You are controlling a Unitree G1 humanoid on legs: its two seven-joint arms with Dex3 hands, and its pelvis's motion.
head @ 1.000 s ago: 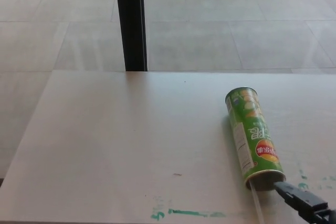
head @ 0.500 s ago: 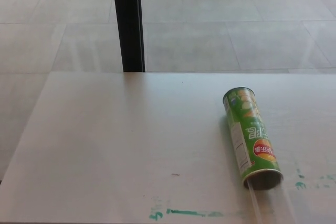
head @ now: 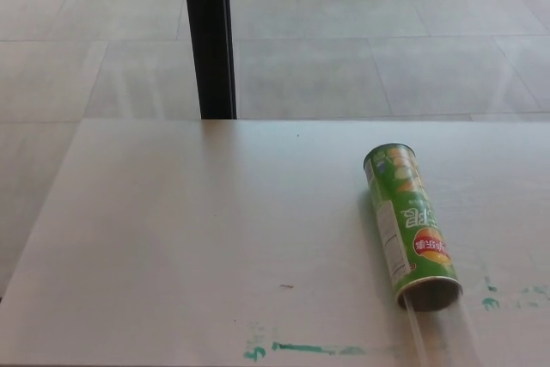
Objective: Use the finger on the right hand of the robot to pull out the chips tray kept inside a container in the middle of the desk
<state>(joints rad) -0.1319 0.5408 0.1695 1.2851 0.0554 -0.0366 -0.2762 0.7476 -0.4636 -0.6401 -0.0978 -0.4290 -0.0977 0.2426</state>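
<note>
Desk: pale desk (head: 189, 229) against a grey tiled floor (head: 387, 58).
Container: green chips container (head: 410, 228) lying on its side, right of desk centre, open mouth toward the near edge.
Tray: clear chips tray (head: 418, 328) protruding far from the mouth.
Markings: green paint smears (head: 309, 349) left of the mouth, near the edge.
Post: black post (head: 208, 36) behind the desk, left of the container.
Hands: neither visible; finger state cannot be told.
</note>
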